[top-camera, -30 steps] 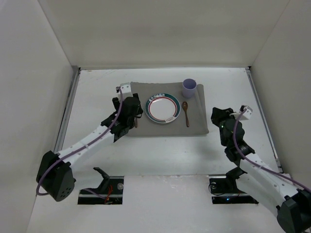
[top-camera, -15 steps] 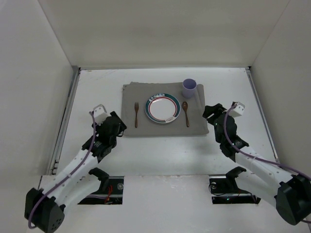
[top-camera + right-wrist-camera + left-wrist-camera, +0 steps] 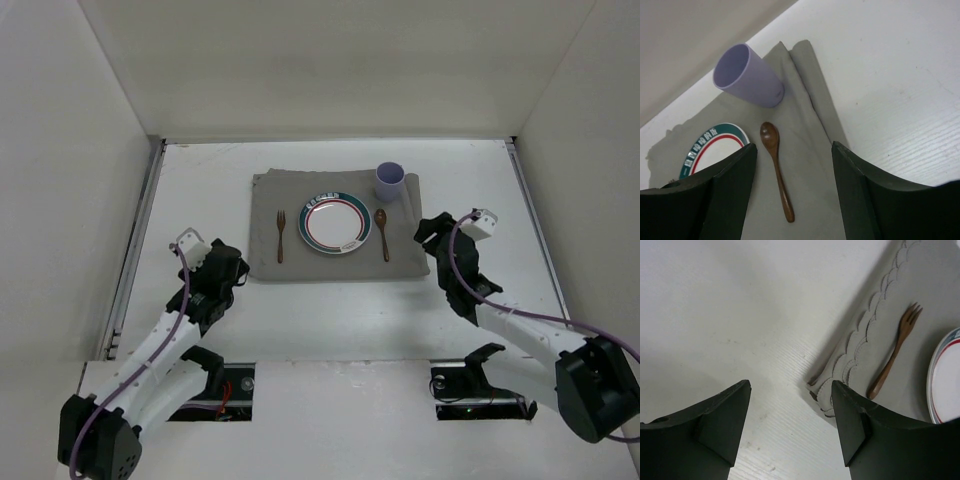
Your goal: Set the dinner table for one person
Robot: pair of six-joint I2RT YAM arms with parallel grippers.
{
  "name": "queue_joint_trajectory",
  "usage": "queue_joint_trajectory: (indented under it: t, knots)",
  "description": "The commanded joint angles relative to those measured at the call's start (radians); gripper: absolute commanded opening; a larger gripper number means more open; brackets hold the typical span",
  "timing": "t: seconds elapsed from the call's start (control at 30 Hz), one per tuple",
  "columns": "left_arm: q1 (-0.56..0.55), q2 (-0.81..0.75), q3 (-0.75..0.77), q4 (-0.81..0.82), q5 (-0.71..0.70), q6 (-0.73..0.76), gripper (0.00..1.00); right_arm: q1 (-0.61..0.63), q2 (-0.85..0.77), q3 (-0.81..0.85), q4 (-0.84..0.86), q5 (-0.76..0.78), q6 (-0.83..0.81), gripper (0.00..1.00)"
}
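- Since a second ago, the left arm has drawn back from the grey mat towards its near-left base. The right arm has leaned slightly closer to the mat.
- Left arm: the elbow is bent and the wrist is over the bare white worktop, near the mat's near-left corner. Its jaws are apart and hold nothing.
- Right arm: it is folded, with the wrist just beside the mat's right edge. Its jaws are apart and empty, facing the spoon and cup.
- Worktop: a large matte white surface under both arms, with the mat lying on its far middle.
- On the mat, left to right, are a wooden fork, a round plate and a wooden spoon. A lilac cup stands upright at the far-right corner.
- The plate's green rim band carries white lettering, too small to read.
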Motion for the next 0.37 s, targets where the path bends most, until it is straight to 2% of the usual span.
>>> queue_joint_trajectory:
  t: [0.0, 0.33]
  knots:
    - [0.034, 0.045, 0.047, 0.013, -0.011, -0.012, 0.63, 0.003, 0.026, 0.028, 0.076, -0.005, 0.001, 0.67]
    - [0.112, 0.146, 0.079, 0.044, -0.012, 0.006, 0.62, 0.028, -0.012, 0.004, 0.116, 0.009, 0.010, 0.67]
